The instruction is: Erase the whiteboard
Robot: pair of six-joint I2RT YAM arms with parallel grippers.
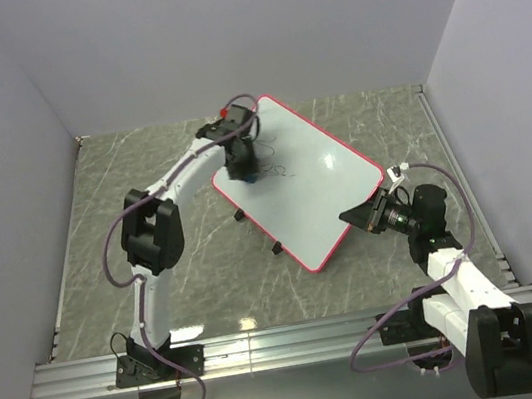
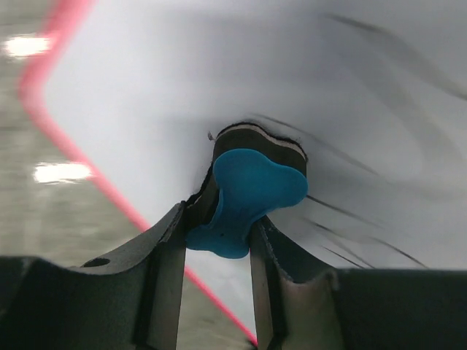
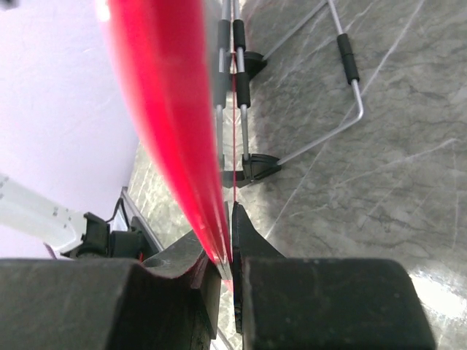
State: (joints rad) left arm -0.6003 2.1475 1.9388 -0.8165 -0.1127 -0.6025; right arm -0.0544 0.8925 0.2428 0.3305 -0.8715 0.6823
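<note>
the whiteboard (image 1: 318, 176) sits diagonally across the middle of the grey marbled surface (image 1: 118, 162). one corner points toward the back wall and the opposite one toward the front. two small black feet (image 1: 239, 216) show along its near-left edge. from the right wrist view they belong to a thin wire stand (image 3: 350, 80) under the board.

the left hand (image 1: 241, 168) is over the far-left part of the board, closed on a small eraser (image 2: 252, 186) with a blue grip and a dark pad. the pad lies against the white face. a few dark scribbles (image 1: 279, 165) lie just to the right of this hand, and the left wrist view shows blurred dark streaks around the eraser.

the right hand (image 1: 360, 215) is at the board's near-right edge. it is clamped on the red-pink rim (image 3: 168, 95), with one finger on each side of the edge.
</note>
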